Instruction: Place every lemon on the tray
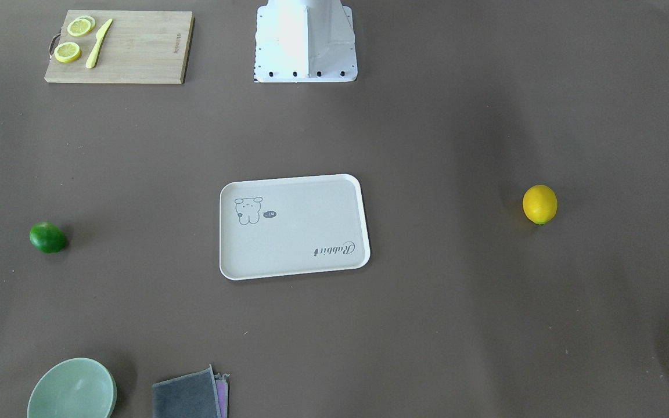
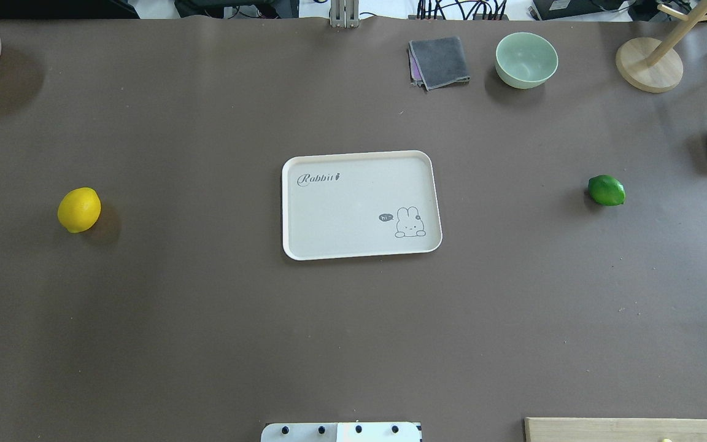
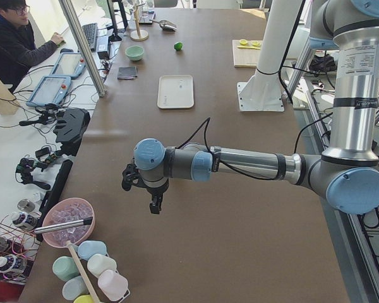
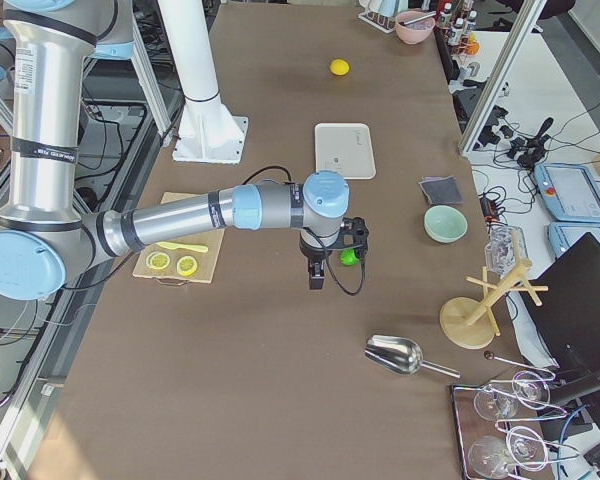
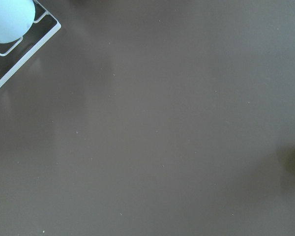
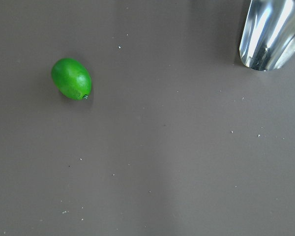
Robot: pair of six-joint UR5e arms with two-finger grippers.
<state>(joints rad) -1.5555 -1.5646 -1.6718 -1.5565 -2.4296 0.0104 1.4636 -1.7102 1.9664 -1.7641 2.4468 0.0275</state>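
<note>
You cannot tell how open the left gripper (image 3: 145, 192) or right gripper (image 4: 328, 262) stands. A glossy oval yellow lemon (image 2: 79, 210) and green lemon (image 2: 606, 190) flank the smooth, rimmed tray (image 2: 353, 202).

My overhead camera looks down from behind the robot (image 2: 341, 433); the front one faces it from across the table (image 1: 427, 325), steeply. Both hold the tray (image 2: 353, 202) mid-frame. The two side cameras look along the table from either end. Each wrist camera points straight down, close: the right over the green lemon (image 6: 71, 78), the left over the brown table.
</note>
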